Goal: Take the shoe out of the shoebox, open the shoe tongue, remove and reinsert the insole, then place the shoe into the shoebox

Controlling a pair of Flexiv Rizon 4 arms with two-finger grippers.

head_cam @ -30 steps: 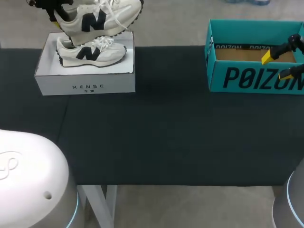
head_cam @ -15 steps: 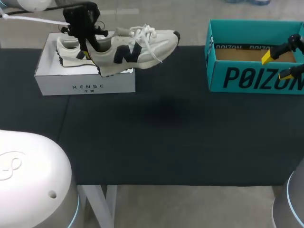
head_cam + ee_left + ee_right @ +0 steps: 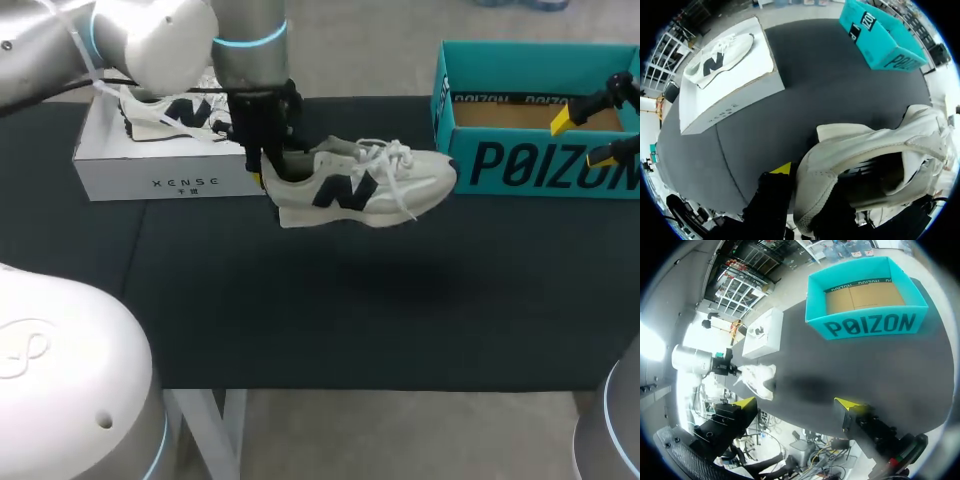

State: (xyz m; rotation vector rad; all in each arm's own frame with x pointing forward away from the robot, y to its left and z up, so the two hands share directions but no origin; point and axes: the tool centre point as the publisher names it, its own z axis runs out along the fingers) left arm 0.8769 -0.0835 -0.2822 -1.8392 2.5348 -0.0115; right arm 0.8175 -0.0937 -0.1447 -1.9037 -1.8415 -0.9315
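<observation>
The shoe (image 3: 360, 185) is matt off-white cloth with suede-like panels. The table (image 3: 350, 320) is matt and dark. The white box (image 3: 180, 182) is smooth matt card. The teal box (image 3: 540, 165) is smooth card, raw brown inside. The left arm (image 3: 150, 40) has a glossy shell.

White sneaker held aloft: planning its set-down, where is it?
In the head view the white sneaker hangs over the black table, heel in the left gripper, between the white shoebox and teal box.

On the counter (image 3: 330, 320), the left box (image 3: 180, 180) lies at ten o'clock with a second shoe (image 3: 165, 110) in it, the right box (image 3: 530, 165) lies at two o'clock under the right pincer (image 3: 590, 135), and between them, over the counter, hangs the shoe (image 3: 360, 185), heel in the left pincer (image 3: 262, 172), toe toward three o'clock.
</observation>
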